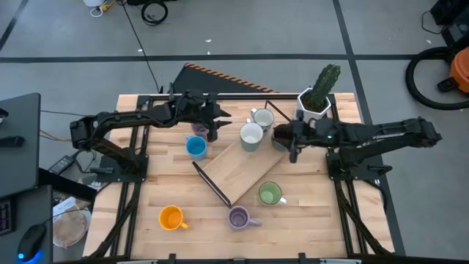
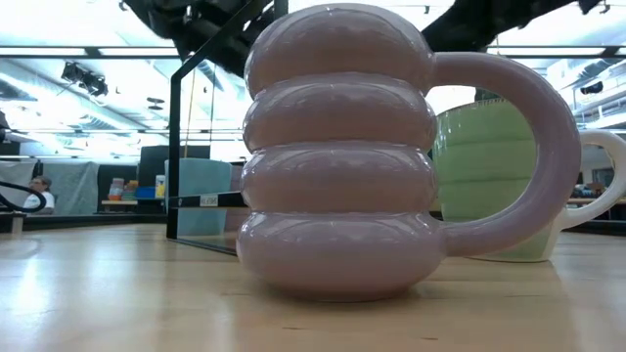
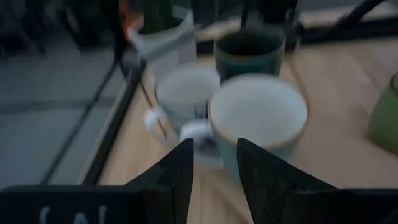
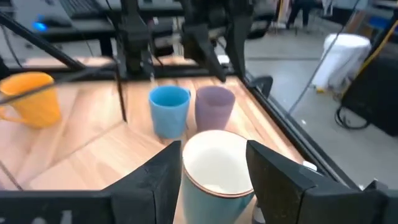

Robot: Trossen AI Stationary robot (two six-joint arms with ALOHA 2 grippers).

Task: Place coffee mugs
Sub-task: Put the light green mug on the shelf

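In the high view a white/grey mug (image 1: 251, 136) stands on the far corner of a slanted wooden board (image 1: 238, 170), with a second white/grey mug (image 1: 262, 117) and a dark green mug (image 1: 281, 136) close by. A blue mug (image 1: 196, 147) and a lilac mug (image 1: 198, 129) stand left of them. Nearer are a green mug (image 1: 270, 193), a second lilac mug (image 1: 238, 217) and an orange mug (image 1: 171, 217). My left gripper (image 3: 214, 171) is open, just left of the white/grey mug (image 3: 258, 118). My right gripper (image 4: 214, 177) is open, and its fingers show on either side of that mug (image 4: 214, 163).
A white faceted pot with a cactus (image 1: 316, 99) stands at the far right, behind my right arm. A black metal frame (image 1: 212, 183) runs along the board's near-left edge. The low view is filled by the near lilac mug (image 2: 337, 166), with the green mug (image 2: 494, 176) behind it.
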